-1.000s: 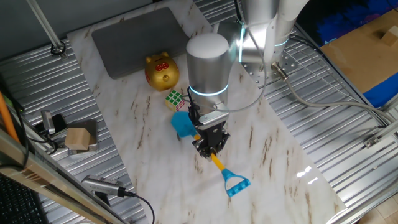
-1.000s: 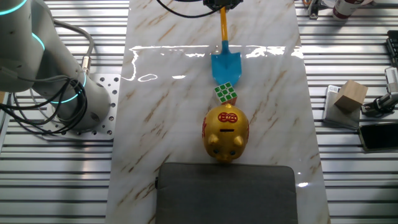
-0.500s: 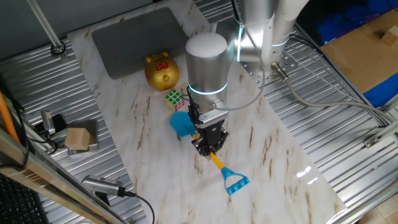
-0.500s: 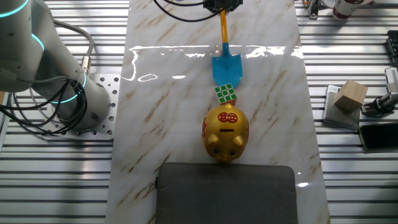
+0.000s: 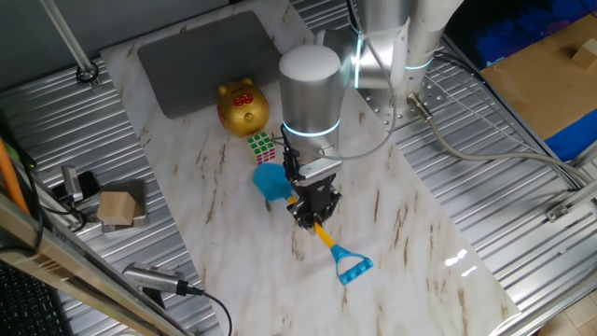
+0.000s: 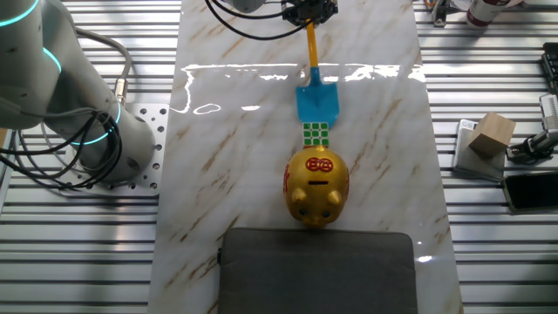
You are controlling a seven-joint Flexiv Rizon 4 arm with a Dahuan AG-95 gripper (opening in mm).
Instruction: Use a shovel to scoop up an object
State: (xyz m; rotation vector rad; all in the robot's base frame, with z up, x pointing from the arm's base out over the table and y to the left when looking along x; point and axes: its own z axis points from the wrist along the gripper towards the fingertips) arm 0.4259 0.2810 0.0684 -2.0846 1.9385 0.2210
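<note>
The shovel [image 5: 312, 229] was held by its yellow shaft, with the gripper [image 5: 310, 213] clamped around it somewhere near the middle. In one fixed view the blue loop end was seen sticking out past the fingers toward the near edge of the marble table [image 5: 410, 252], while the light-blue blade was pointed the other way, toward the cube [image 5: 262, 147]. In the other fixed view the blade edge was seen pretty much touching the cube [image 6: 316, 134], maybe just tucked under its near side, though that couldn't be told for sure. The cube was still flat on the table, not lifted, and was squeezed right between the blade and the gold pig bank [image 6: 317, 185], which was touching it on the far side.

So shovel, cube and pig were all lined up in a row down the middle of the table. A grey pad [image 6: 316, 270] was laid just behind the pig. A tan wooden block [image 6: 490, 134] was parked off the marble on a small grey device, close beside other gear. The arm [image 5: 312, 93] was stood straight above the gripper, hiding part of the blade in that view.
</note>
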